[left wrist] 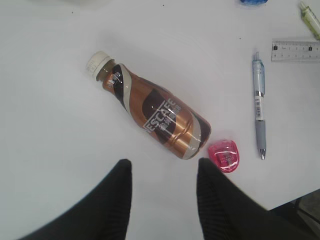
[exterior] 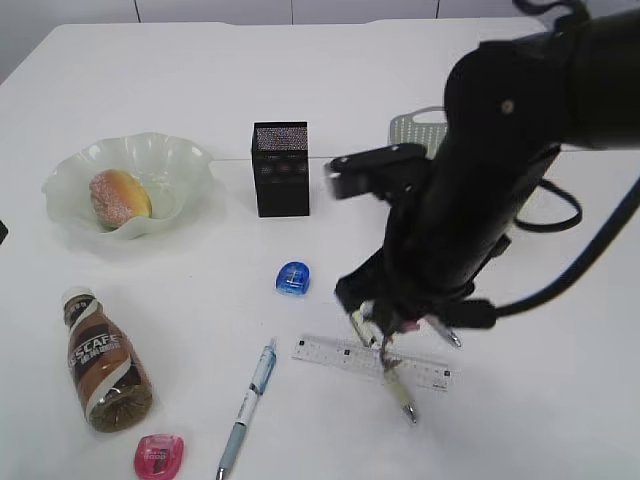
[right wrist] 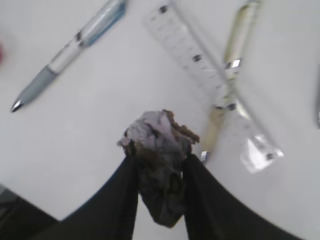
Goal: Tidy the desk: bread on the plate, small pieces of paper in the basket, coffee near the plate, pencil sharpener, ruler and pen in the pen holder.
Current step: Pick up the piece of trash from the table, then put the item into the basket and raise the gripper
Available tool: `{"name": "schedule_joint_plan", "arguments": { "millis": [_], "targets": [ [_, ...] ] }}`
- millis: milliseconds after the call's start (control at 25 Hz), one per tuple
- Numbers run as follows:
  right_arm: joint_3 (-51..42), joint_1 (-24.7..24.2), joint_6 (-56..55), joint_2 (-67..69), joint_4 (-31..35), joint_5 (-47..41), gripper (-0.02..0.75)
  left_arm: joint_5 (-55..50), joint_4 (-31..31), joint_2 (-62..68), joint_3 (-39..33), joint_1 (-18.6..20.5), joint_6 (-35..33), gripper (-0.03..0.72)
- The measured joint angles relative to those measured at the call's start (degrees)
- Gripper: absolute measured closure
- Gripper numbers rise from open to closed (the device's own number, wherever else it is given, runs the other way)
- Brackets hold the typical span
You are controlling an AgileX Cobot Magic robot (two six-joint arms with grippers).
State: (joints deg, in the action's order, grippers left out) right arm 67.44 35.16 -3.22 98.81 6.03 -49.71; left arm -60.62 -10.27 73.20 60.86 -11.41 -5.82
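Right gripper (right wrist: 160, 165) pinching a crumpled paper wad (right wrist: 159, 137) between its fingers, up over the ruler (exterior: 372, 362) at near right. Yellow-green pen (right wrist: 227, 80) lying crossed under the ruler. Left gripper (left wrist: 162, 172) hovering with jaws parted and nothing between them, just near of the coffee (left wrist: 150, 112) lying on its side. Pink sharpener (left wrist: 224, 156) touching the bottle's base; blue pen (left wrist: 259, 107) to its right. Bread (exterior: 120, 197) on the plate (exterior: 190, 165), far left. Holder (exterior: 280, 168) mid-desk, blue sharpener (exterior: 291, 277) near of it, basket (exterior: 415, 127) partly hidden behind the arm.

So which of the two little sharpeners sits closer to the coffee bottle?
The pink sharpener, lying right beside the base of the coffee bottle near the desk's front edge. The blue sharpener lies well apart, nearer the black pen holder.
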Motion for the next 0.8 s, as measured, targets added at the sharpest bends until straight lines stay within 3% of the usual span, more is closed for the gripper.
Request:
{"name": "schedule_joint_plan", "arguments": {
  "millis": [200, 360, 560, 800],
  "targets": [
    [5.78, -10.28, 0.0, -0.04, -1.96, 1.48, 0.52, 0.14, 0.0, 0.0, 0.0, 0.0, 0.0, 0.372],
    [12.82, -15.85, -0.85, 1.21, -5.07, 4.32, 0.52, 0.93, 0.0, 0.0, 0.0, 0.0, 0.0, 0.372],
    [22.88, -19.26, -4.36, 7.94, -9.34, 4.86, 0.521, 1.73, 0.0, 0.0, 0.0, 0.0, 0.0, 0.372],
    [32.0, -19.89, -6.14, 17.56, -15.29, 4.94, 0.517, 1.85, 0.0, 0.0, 0.0, 0.0, 0.0, 0.372]
  ]
}}
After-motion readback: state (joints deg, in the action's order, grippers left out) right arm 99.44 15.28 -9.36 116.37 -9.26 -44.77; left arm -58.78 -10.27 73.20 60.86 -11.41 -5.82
